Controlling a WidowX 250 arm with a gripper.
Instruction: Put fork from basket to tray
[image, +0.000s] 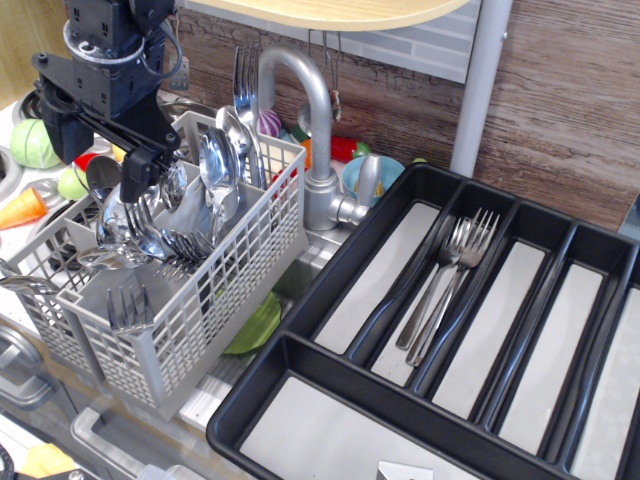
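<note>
Tray (300, 345) nearest; gripper (120, 180) over basket (200, 310), possibly touching fork (150, 225).

the tray (330, 290) runs off the right and bottom edges; the gripper (135, 185) fingertips are above the cutlery in the basket (190, 330).

A curved silver faucet (305, 120) stood at the centre of the scene, its base at about 12 o'clock from a green plate (255, 325) lying low in the sink. At 3 o'clock from the spout sat a pale blue cup (375, 175), with a red item (342, 148) just behind it. Far out at 9 o'clock lay toy food — a green round piece (35, 143) and an orange cone (22, 208). Overhead at 12 o'clock ran a light wooden shelf (340, 12).
</note>
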